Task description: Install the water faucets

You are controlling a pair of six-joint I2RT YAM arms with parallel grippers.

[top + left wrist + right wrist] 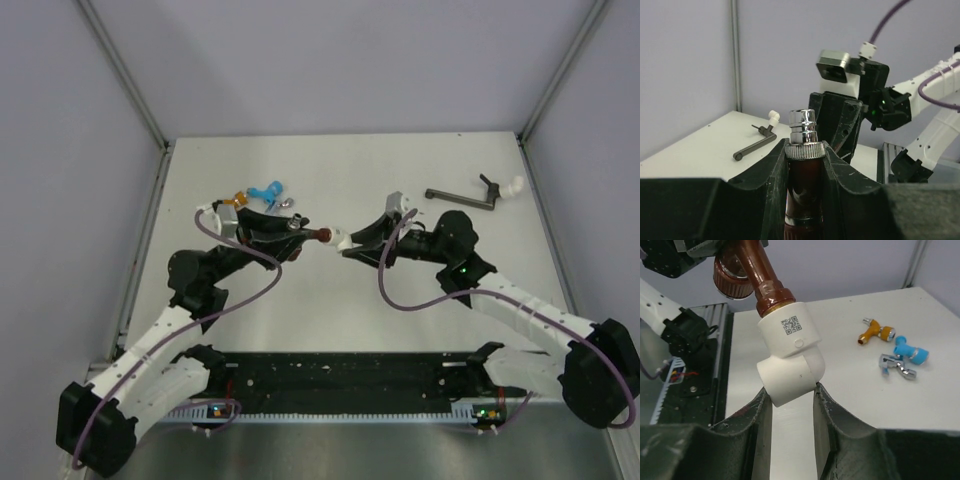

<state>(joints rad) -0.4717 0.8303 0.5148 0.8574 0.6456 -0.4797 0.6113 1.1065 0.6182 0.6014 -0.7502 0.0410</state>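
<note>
While the left tool (804,150) is pinched on the dark red-brown faucet (802,185) just below its knurled collar, silvery tip upward in the left wrist view, the right tool (790,392) is clamped on the white elbow fitting (790,357). The two pieces meet in mid-air between the arms, the faucet's stem entering the fitting's mouth; how deep it sits I cannot tell. The faucet looks small, light and rigid, with a glossy body and a chromed tip likely to slip. The body beneath the collar therefore seems the sound place to hold, and the smooth round fitting could turn in its grip under twisting. On the table (330,310) the orange faucet (233,199), light blue faucet (266,189) and grey faucet (287,202) lie close together.
</note>
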